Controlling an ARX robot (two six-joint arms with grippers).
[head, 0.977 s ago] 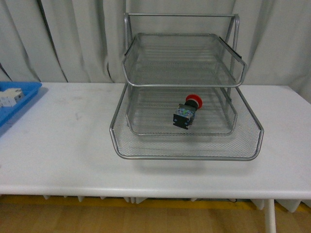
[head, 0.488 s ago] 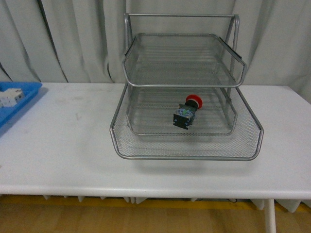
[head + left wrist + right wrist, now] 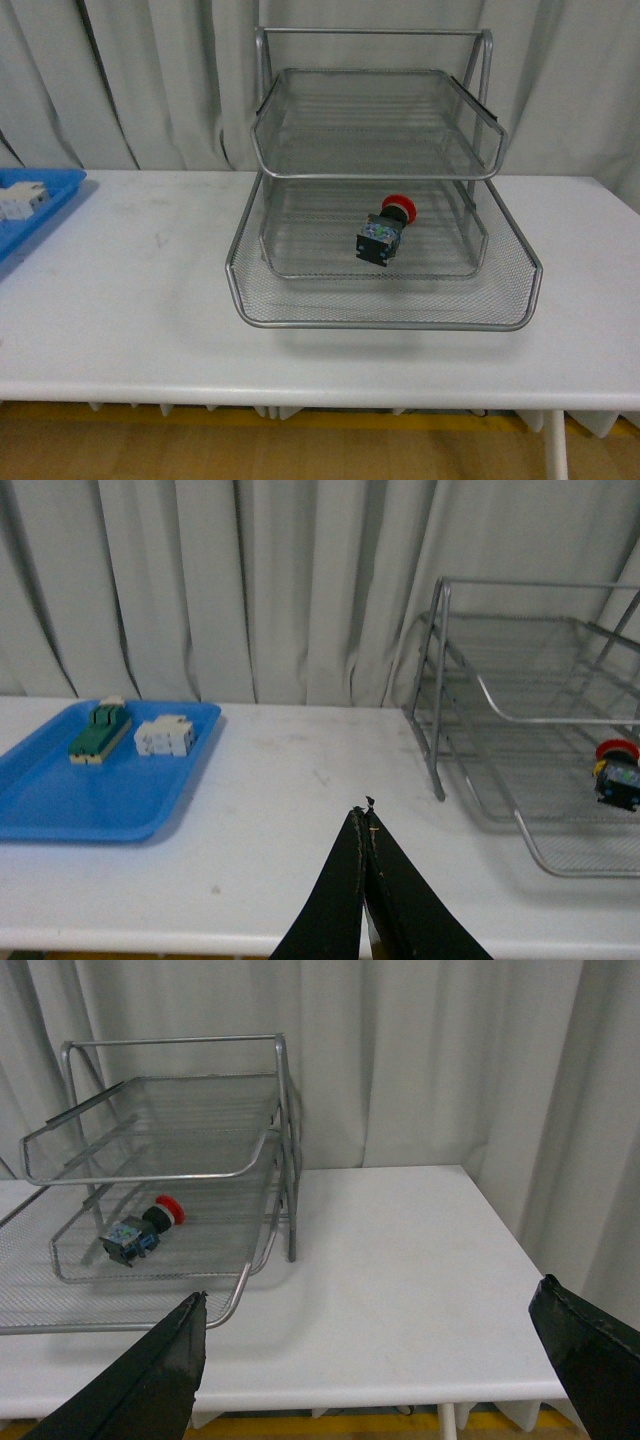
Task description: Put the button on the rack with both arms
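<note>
On the lower shelf of the rack [image 3: 380, 177] the button [image 3: 385, 230] lies on its side. The left gripper [image 3: 366, 815] is closed and empty; the right gripper [image 3: 370, 1295] stands wide, holding nothing.

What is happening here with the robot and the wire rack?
Nothing is being handled right now. The small red-capped push button lies on its side in the bottom tier of the silver wire-mesh rack. The left gripper is shut, the right gripper is open, and neither holds anything.
</note>
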